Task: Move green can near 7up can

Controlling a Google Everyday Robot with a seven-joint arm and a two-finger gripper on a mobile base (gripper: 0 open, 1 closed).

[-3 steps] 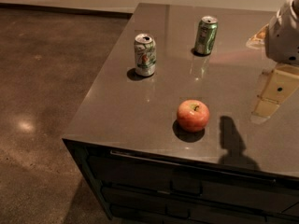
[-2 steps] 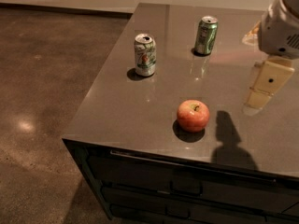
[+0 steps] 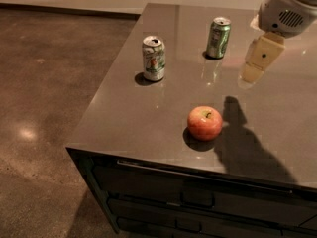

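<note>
The green can [image 3: 218, 37] stands upright toward the back of the dark tabletop [image 3: 148, 118], shiny green with a silver top. The 7up can [image 3: 154, 58] stands upright to its left and nearer the front, mostly white with green patches and a red mark. My gripper [image 3: 253, 72] hangs above the table on the right, cream-coloured, under the white arm body [image 3: 287, 9]. It is right of the green can, apart from it, and holds nothing that I can see.
A red apple [image 3: 204, 123] sits on the table in front of the cans, beside the arm's shadow. The table's left and front edges drop to a brown floor [image 3: 44, 83]. Drawers [image 3: 198, 197] run below the front edge.
The gripper has moved up and to the left, closer to the green can. The cans and the apple have not moved.
</note>
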